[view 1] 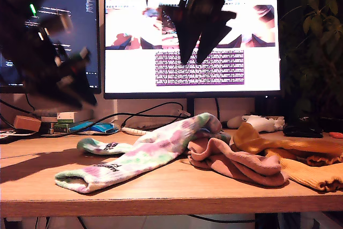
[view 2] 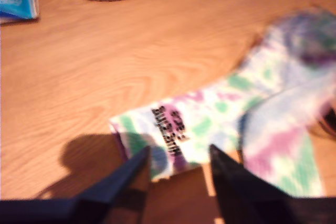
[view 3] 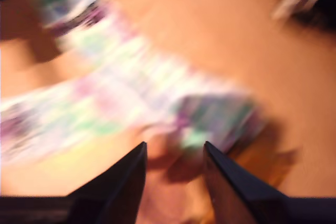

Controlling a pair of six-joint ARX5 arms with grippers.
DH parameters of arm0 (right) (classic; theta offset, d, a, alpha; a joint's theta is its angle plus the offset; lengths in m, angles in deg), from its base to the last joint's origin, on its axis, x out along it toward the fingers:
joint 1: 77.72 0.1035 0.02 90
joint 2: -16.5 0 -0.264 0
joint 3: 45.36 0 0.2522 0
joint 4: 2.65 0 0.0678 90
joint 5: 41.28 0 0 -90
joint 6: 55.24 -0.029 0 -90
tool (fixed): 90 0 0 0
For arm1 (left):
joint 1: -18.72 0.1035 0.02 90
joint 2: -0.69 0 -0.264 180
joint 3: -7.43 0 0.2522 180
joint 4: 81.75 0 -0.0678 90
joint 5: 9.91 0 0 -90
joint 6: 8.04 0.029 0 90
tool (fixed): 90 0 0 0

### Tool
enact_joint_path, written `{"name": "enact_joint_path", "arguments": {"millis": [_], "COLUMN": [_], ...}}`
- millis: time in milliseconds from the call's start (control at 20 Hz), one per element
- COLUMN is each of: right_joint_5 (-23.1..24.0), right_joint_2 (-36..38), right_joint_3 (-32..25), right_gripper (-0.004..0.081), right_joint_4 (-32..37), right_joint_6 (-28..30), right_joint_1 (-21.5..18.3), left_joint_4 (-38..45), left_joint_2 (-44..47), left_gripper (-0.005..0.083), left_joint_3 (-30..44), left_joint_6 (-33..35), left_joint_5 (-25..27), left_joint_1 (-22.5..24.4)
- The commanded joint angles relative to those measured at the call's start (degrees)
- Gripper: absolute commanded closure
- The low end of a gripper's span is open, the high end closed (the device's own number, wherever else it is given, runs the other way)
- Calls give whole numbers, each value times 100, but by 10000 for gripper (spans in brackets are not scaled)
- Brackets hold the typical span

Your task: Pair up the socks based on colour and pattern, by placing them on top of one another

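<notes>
Nearest the exterior camera lies one tie-dye sock, its cuff toward the exterior view's left, with the second tie-dye sock just behind, touching it. Right of them sit the crumpled pink socks, then the mustard socks. My first gripper hangs above a lettered cuff, jaws apart and empty; my second gripper likewise. Soft, light cloth: I'd pinch at a cuff.
</notes>
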Motion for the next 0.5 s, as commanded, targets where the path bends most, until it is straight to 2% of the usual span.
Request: {"name": "enact_joint_path", "arguments": {"millis": [0, 150, 300, 450], "right_joint_5": [-199, -243, -236, -232], "right_joint_2": [267, 667, 942, 1010], "right_joint_3": [-31, -31, -31, -31], "right_gripper": [417, 417, 417, 417], "right_joint_4": [-181, -210, -208, -232], "right_joint_6": [-74, -199, -219, -214], "right_joint_1": [-13, -13, -15, -15], "left_joint_4": [68, 31, -369, -741], "left_joint_2": [-387, -855, -1263, -1456], "left_gripper": [348, 347, 348, 348], "left_joint_3": [-164, -522, -942, -1169], "left_joint_6": [-74, -149, -155, -144], "left_joint_5": [39, 37, 77, 398], "left_joint_1": [28, 28, 28, 26]}}
